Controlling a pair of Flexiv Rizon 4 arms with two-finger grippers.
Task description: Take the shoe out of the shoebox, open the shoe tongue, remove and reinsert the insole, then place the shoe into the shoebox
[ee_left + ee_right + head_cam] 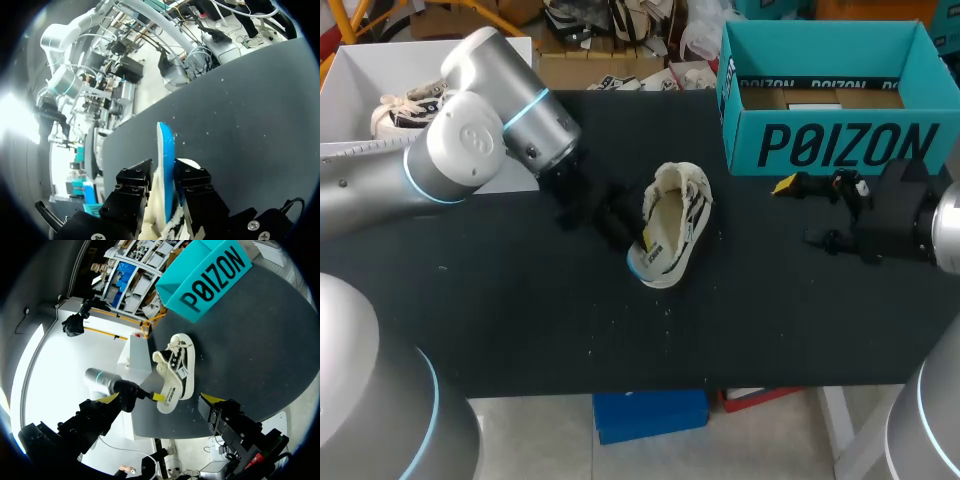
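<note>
In front of the shoebox [840, 145] the shoe [672, 225] lies out, its insole pinched by the left gripper [164, 175]. The right gripper [800, 212], nearer the shoebox, is spread and empty. Insole progress is unclear, and reboxing remains.

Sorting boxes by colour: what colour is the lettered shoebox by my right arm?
The shoebox is teal, lettering black; clearest in the head view.

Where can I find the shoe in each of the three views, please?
Head view: the shoe lies mid-table, in front of the teal shoebox.
Left wrist view: the shoe is below the blue-backed insole clamped between the fingers of the left gripper.
Right wrist view: the shoe lies on the table ahead of the open right gripper.
Shared landmark: the shoebox, in the head and right wrist views only.
</note>
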